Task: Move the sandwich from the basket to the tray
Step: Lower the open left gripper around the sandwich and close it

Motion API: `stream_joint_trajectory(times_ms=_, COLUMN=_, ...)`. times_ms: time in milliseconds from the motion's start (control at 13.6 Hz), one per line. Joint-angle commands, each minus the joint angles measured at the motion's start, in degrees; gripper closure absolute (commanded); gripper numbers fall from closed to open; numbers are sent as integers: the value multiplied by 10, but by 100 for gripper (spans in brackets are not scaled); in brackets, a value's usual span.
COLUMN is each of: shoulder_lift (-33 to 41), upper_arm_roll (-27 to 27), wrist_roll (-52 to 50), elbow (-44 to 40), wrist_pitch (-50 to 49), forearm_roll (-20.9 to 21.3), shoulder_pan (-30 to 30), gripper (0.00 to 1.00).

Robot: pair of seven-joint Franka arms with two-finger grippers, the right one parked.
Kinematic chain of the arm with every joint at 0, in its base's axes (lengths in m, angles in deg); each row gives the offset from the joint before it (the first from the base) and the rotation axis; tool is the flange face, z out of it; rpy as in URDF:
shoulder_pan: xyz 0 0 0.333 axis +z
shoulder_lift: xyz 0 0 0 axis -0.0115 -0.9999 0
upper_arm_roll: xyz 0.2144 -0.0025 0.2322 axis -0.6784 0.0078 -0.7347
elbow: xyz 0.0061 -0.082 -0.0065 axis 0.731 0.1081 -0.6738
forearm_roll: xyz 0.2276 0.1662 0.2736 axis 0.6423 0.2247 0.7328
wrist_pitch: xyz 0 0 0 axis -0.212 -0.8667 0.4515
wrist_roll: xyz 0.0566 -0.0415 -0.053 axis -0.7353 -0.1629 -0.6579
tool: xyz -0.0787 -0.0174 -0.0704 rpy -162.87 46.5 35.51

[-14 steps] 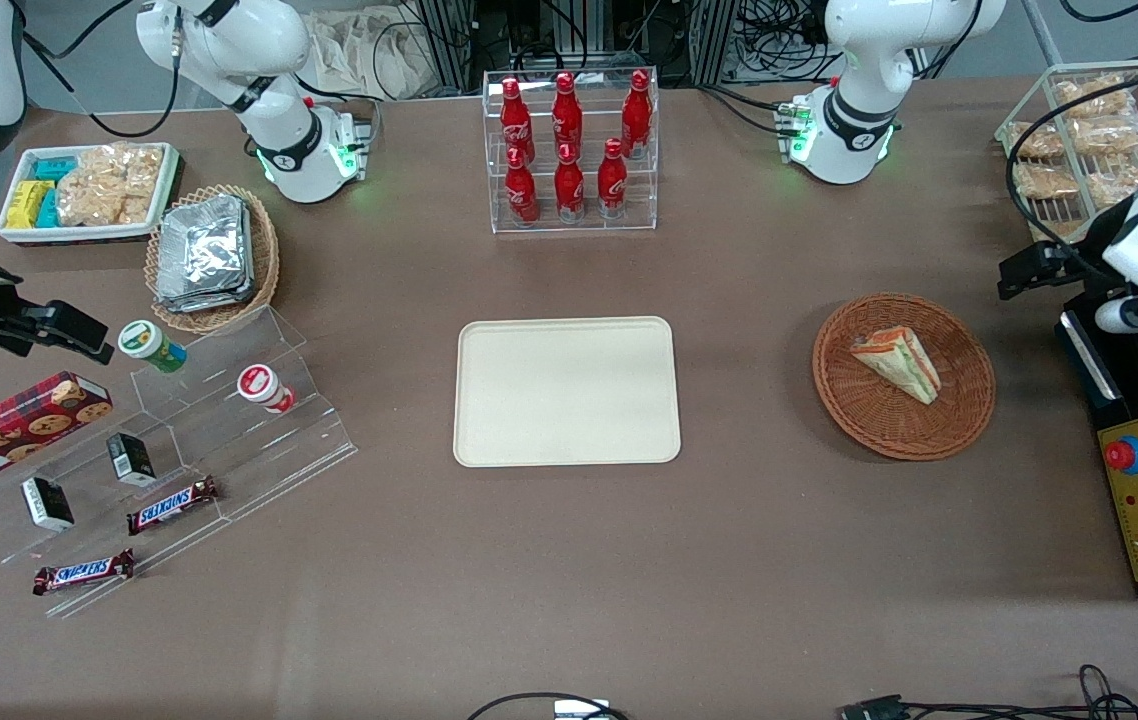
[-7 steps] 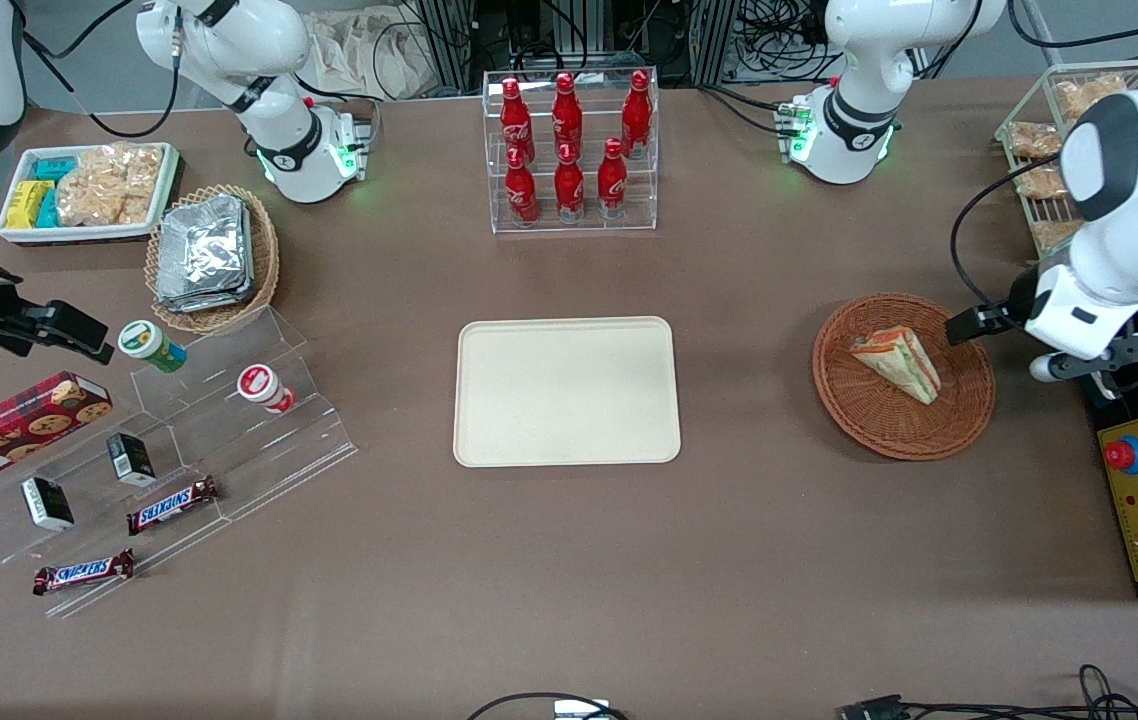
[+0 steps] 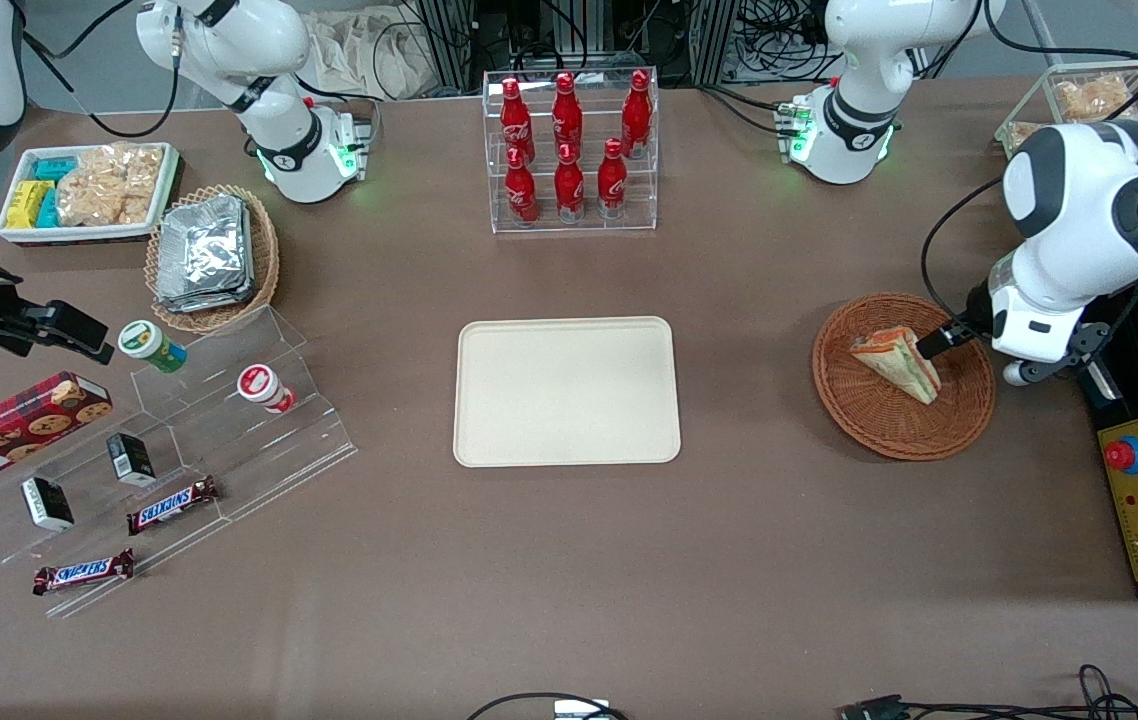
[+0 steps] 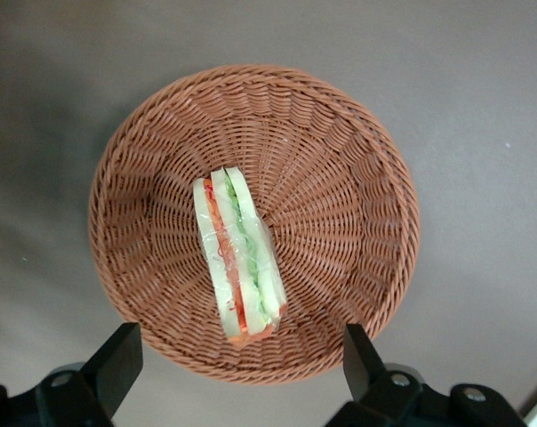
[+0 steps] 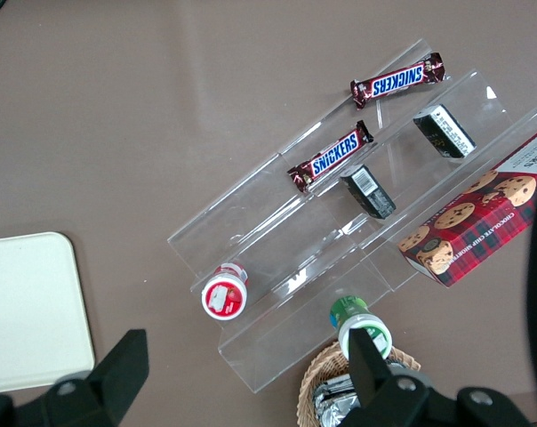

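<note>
Swinging in from the working arm's end of the counter, the end effector (image 4: pixel 237 374) now hangs above the basket (image 3: pixel 959 420), fingers (image 4: pixel 117 360) spread apart and empty. The sandwich (image 3: pixel 897 362) lies inside it. Approach underway; next comes descending to straddle the wedge, then carrying it to the tray (image 3: pixel 566 391).

"SNICKERS" reads in white-edged blue letters on two brown chocolate bars: both lie on the steps of the clear stepped stand (image 5: pixel 357 231). The red tartan cookie box (image 3: pixel 7 428) near the counter's edge at the parked arm's end carries "WALKERS" on its white panel. Print on the red bottles (image 3: pixel 565 150) is too small to read.
</note>
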Motion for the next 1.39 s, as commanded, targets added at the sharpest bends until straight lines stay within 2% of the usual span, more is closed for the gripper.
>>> stream_joint_trajectory(times_ms=0, shoulder_lift=0, upper_arm_roll=2, wrist_roll=-60, elbow=42, wrist_pitch=58, forearm_roll=9, shoulder_pan=-2, gripper=0)
stream_joint_trajectory(times_ms=220, shoulder_lift=-18, upper_arm_roll=2, wrist_roll=-94, elbow=67, wrist_pitch=104, forearm_roll=13, shoulder_pan=-10, gripper=0)
stream_joint_trajectory(times_ms=440, shoulder_lift=-41, upper_arm_roll=2, wrist_roll=-153, elbow=88, wrist_pitch=149, forearm_roll=60, shoulder_pan=-18, gripper=0)
stream_joint_trajectory(times_ms=660, shoulder_lift=-63, upper_arm_roll=2, wrist_roll=-200, elbow=101, wrist_pitch=184, forearm_roll=89, shoulder_pan=-24, gripper=0)
stream_joint_trajectory(times_ms=1247, shoulder_lift=-91, upper_arm_roll=0, wrist_roll=-206, elbow=140, wrist_pitch=255, forearm_roll=96, shoulder_pan=-22, gripper=1)
stream_joint_trajectory(times_ms=1320, shoulder_lift=-96, upper_arm_roll=0, wrist_roll=-206, elbow=140, wrist_pitch=257, forearm_roll=96, shoulder_pan=-22, gripper=8)
